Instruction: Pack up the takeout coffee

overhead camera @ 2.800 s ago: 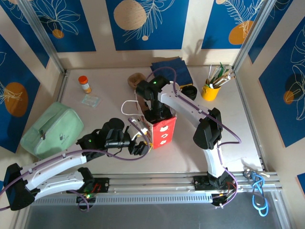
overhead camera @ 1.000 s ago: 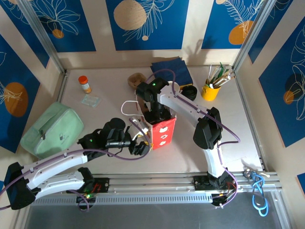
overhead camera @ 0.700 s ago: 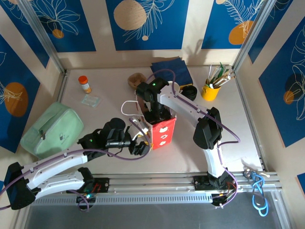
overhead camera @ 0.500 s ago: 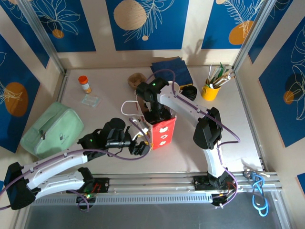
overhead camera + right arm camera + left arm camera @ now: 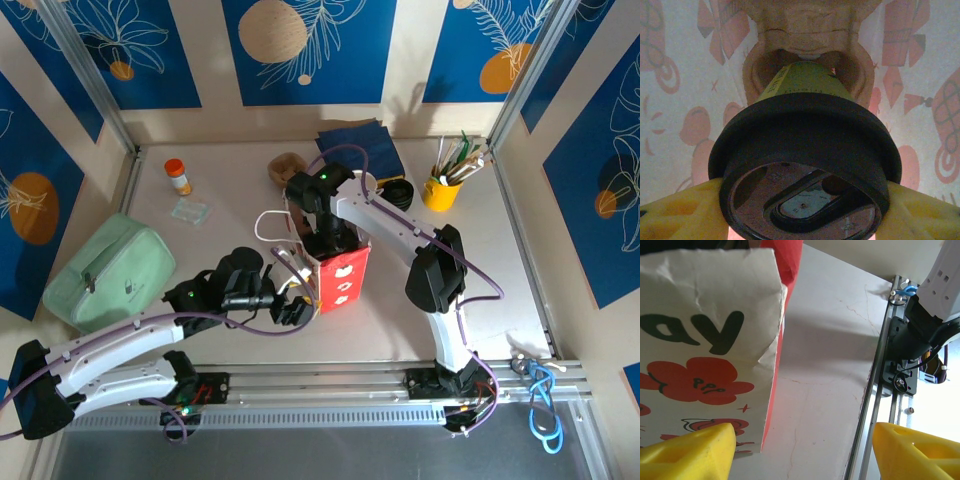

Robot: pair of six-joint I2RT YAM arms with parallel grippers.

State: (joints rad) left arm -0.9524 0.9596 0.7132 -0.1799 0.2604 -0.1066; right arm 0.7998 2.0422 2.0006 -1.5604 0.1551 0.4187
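The takeout coffee (image 5: 805, 150), a greenish paper cup with a round black lid, sits between my right gripper's yellow fingers (image 5: 680, 212). My right gripper (image 5: 802, 210) is shut on the sides of the lid. The cup's base points into a brown moulded holder (image 5: 805, 30) at the bottom of the red paper bag (image 5: 343, 280). From above, my right gripper (image 5: 325, 238) reaches down into the bag's mouth. My left gripper (image 5: 295, 302) stands open at the bag's near left side. In the left wrist view the left gripper (image 5: 800, 455) has one finger (image 5: 690, 452) in front of the bag's white flowered panel (image 5: 705, 340).
A mint green pouch (image 5: 105, 270) lies at the left. An orange-capped bottle (image 5: 178, 176) and a small packet (image 5: 188, 210) are at the back left. Blue napkins (image 5: 355, 140), black lids (image 5: 398, 192) and a yellow utensil cup (image 5: 441, 190) stand behind the bag. The table's metal rail (image 5: 880, 390) runs near my left gripper.
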